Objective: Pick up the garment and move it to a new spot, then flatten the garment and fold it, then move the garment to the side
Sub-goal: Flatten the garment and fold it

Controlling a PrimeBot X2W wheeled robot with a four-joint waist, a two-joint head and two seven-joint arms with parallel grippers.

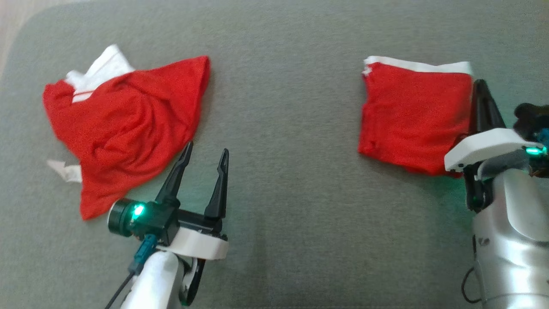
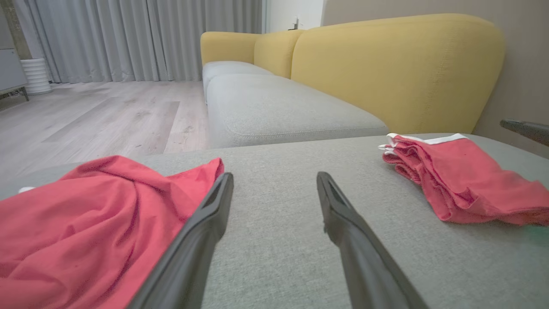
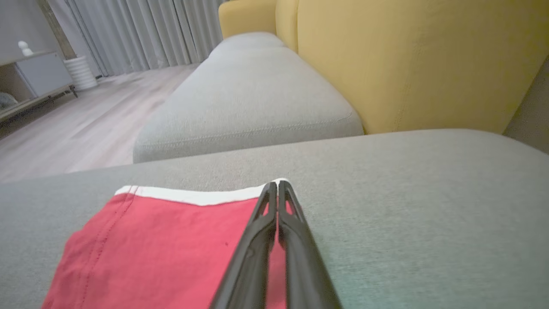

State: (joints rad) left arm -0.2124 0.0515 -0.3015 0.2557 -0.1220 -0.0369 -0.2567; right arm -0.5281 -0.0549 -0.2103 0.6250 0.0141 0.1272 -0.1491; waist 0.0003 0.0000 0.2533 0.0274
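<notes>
Folded red garment (image 1: 414, 116) is soft, light and floppy, so I'd grab its doubled right edge. Left gripper (image 1: 206, 149) gapes open at the front of the grey cushion (image 1: 283, 193). The right gripper (image 3: 278, 185) is clamped shut over that edge on the cushion's right; can't tell if it's caught any cloth. Crumpled red garment (image 1: 128, 128) lies back-left.

garments: 2 (crumpled garment (image 1: 124, 128), folded garment (image 1: 414, 116)) | grippers: 2 (left gripper (image 1: 206, 148), right gripper (image 1: 480, 84))

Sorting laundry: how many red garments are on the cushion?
2. A crumpled red garment lies left, near the left hand; a folded red garment lies right, beside the right hand. None looks hidden.
</notes>
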